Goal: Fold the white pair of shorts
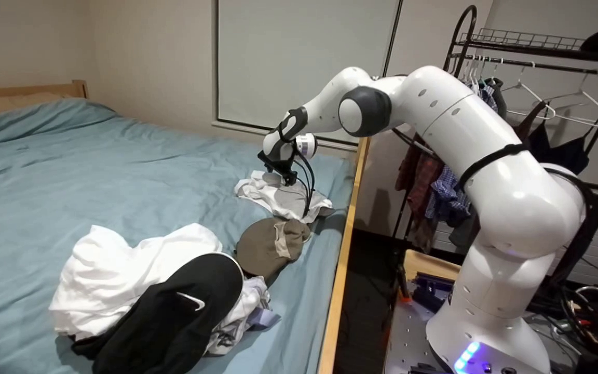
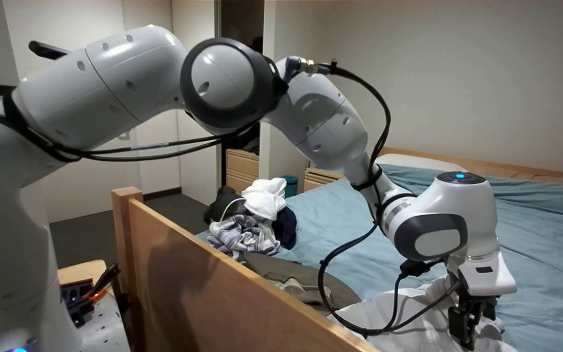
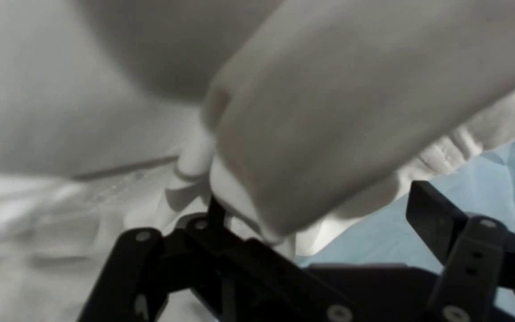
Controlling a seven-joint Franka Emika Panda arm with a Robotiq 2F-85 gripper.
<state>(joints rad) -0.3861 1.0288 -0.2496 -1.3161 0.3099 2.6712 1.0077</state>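
Note:
The white shorts lie crumpled on the bed near its wooden edge; they show in both exterior views and fill much of the wrist view. My gripper points down at the shorts, low over their far part in an exterior view, and is among the folds in an exterior view. In the wrist view the gripper is open with its fingers wide apart. A raised fold stands against and partly hides the left finger. The right finger is over bare blue sheet, apart from the cloth.
A brown cap lies close beside the shorts. A pile with a white garment, a black cap and plaid cloth lies farther along the bed. A wooden bed board stands between the arm base and the bed.

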